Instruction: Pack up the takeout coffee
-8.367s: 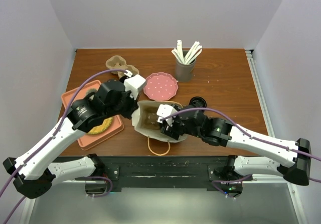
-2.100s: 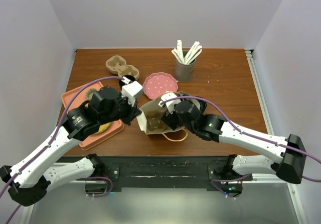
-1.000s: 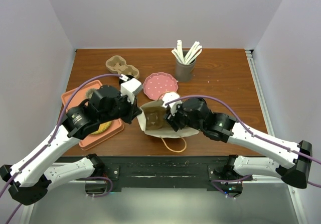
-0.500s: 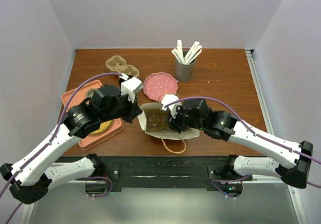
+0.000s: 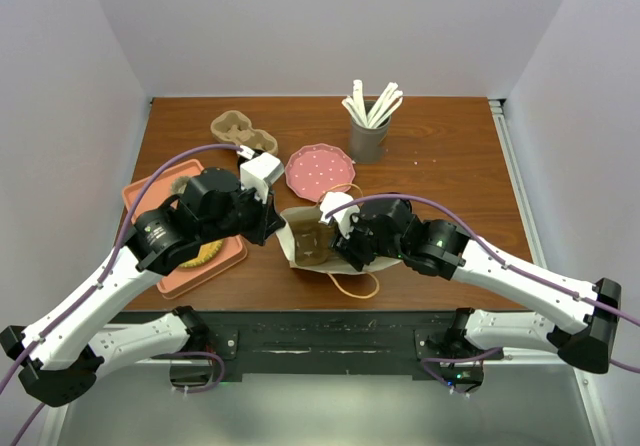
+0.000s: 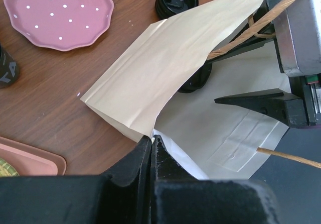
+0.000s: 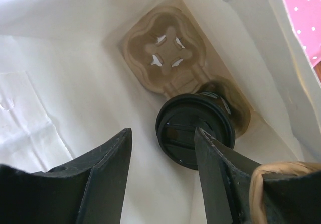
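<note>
Grey cup of white sticks [image 5: 368,136] stands just right of a pink dotted plate [image 5: 320,171]; orange tray [image 5: 158,182] lies to its left.

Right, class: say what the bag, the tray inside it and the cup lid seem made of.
The bag: thin matte paper, sharply creased. The tray: likely moulded pulp, dull tan, soft-edged. The lid: probably plastic, black, slightly glossy.
</note>
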`<state>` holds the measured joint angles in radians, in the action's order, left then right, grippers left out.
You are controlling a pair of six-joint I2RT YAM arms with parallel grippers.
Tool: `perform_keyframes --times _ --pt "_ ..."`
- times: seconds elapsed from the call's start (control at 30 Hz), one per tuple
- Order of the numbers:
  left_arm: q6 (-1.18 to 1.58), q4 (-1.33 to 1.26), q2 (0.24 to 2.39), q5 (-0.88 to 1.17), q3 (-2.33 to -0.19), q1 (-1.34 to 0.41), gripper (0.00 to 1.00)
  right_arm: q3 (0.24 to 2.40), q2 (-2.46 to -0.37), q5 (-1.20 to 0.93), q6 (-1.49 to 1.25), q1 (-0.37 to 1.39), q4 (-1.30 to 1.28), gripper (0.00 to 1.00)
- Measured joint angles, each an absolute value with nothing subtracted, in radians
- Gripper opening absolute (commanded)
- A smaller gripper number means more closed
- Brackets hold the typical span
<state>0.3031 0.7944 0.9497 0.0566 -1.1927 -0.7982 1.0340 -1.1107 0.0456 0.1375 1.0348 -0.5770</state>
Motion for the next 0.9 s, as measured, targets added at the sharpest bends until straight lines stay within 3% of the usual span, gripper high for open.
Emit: perform_keyframes --times 0.9 --pt "0.323 0.794 0.950 0.073 -1.193 -0.792 0.04 1.087 -1.113 0.033 0.240 1.035 -0.667 0.49"
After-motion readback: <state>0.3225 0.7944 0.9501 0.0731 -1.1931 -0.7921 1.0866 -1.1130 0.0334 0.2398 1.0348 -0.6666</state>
